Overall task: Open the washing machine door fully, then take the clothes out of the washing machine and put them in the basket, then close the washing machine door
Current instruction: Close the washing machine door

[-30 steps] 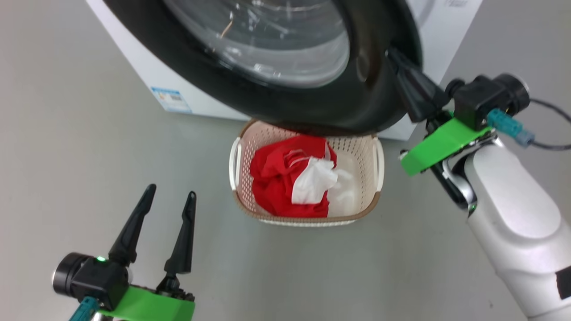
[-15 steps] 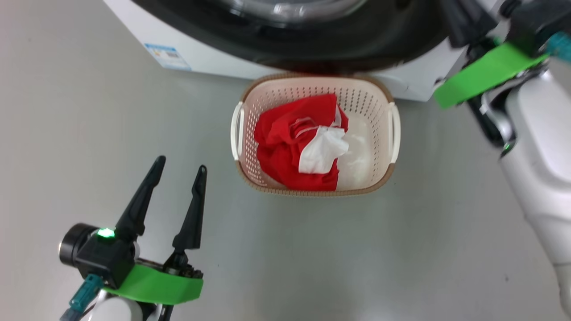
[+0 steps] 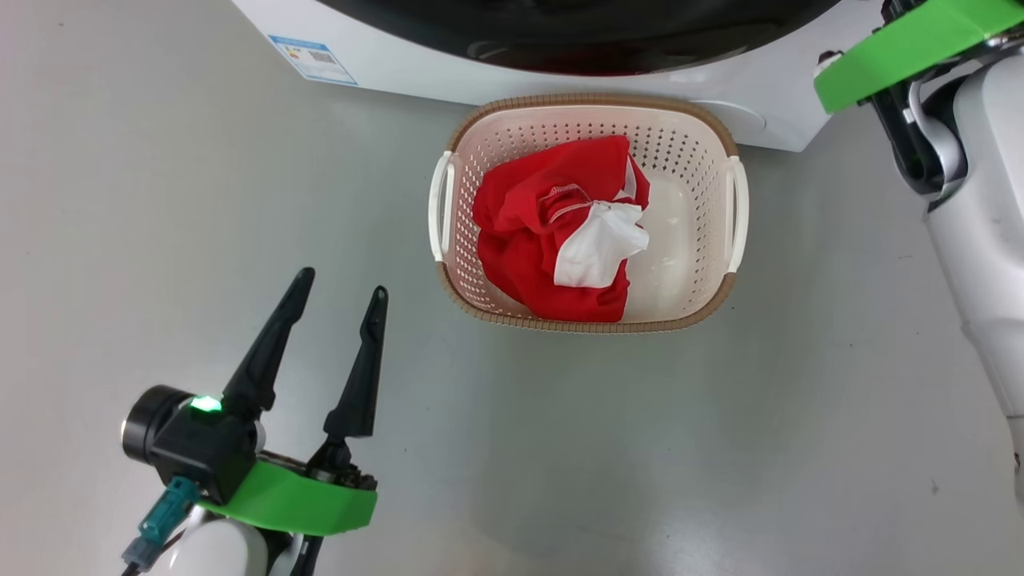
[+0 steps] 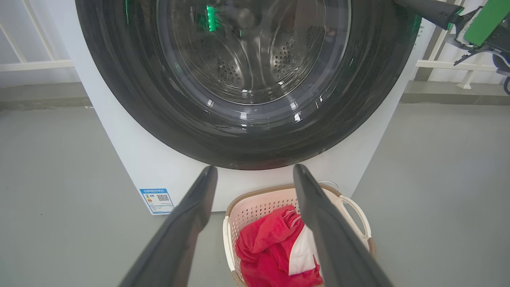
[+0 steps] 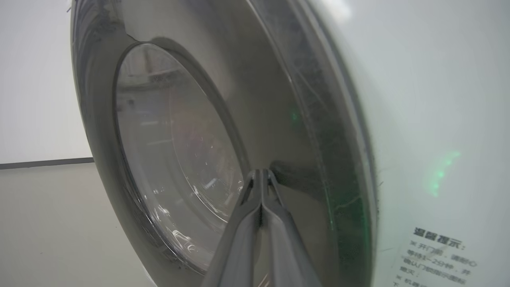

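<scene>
Seemingly only the closing was left: the clothes (image 3: 560,232) were laid in the basket (image 3: 592,326), the washing machine door (image 4: 247,135) was met by the pinched-shut right gripper (image 5: 261,173), and the left gripper (image 3: 342,284) was held wide, empty.

Head overhead; right wrist seemingly near door (image 4: 247,143)

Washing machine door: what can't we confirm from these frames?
Latched or not: head view's top edge crops the washing machine door; in the right wrist view its seam with the washing machine is blurred.
Contact: right claw, shut, ends at the dark rim; touching or not is unclear.
Drum: left wrist view, glass reflections obscure its lower part.
Basket floor: clothes cover much of it, head view.
Blue label: text too small.
</scene>
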### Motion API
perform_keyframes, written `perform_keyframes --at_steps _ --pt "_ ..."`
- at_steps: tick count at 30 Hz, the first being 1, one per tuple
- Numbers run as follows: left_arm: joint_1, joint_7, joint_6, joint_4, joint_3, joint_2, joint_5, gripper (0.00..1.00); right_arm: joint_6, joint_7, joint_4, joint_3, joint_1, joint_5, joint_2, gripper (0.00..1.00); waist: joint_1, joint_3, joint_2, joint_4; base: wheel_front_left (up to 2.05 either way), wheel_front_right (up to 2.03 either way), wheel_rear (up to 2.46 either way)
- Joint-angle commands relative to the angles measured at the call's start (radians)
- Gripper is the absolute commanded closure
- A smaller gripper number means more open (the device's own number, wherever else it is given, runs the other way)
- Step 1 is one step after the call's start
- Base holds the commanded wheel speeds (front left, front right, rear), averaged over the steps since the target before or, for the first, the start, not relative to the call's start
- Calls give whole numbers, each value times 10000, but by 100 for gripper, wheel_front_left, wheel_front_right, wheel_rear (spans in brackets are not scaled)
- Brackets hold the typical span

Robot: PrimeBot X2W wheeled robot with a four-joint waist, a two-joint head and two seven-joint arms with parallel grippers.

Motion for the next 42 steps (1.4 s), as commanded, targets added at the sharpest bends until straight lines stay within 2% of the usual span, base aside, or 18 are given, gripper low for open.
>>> perform_keyframes --at_steps 1,17,19,20,21,22,23,28,42 --pt "-208 -118 -55 -177 292 239 -109 0 -103 -49 -67 -161 -393 233 3 100 0 16 0 18 0 0 0" --pt "-304 -118 -55 43 336 369 -131 0 -103 -49 66 253 -365 409 69 100 0 -112 0 -222 0 0 0" --pt "-311 -118 -55 104 342 367 -131 0 -103 -49 -95 319 -223 463 151 97 0 -189 0 -331 0 0 0" --pt "-315 -118 -55 126 356 363 -136 0 -103 -49 -201 347 -140 481 185 72 0 -233 0 -388 0 0 0" --pt "-320 -118 -55 153 374 357 -144 0 -103 -49 -316 358 -44 473 207 54 0 -285 0 -445 0 0 0" --pt "-327 -118 -55 172 393 344 -160 0 -103 -49 -438 370 73 447 232 24 0 -347 0 -504 0 0 0" --pt "-331 -118 -55 194 413 326 -180 0 -103 -49 -581 335 207 409 259 0 0 -418 0 -561 0 0 0" --pt "-263 -118 -55 463 566 201 -278 0 -103 -49 -1265 264 1233 214 421 0 0 -900 0 -871 0 0 0" --pt "280 -118 -55 919 1118 -6 -555 0 -103 -49 -2125 -473 3967 -220 446 0 0 -2564 0 -1681 0 0 0"
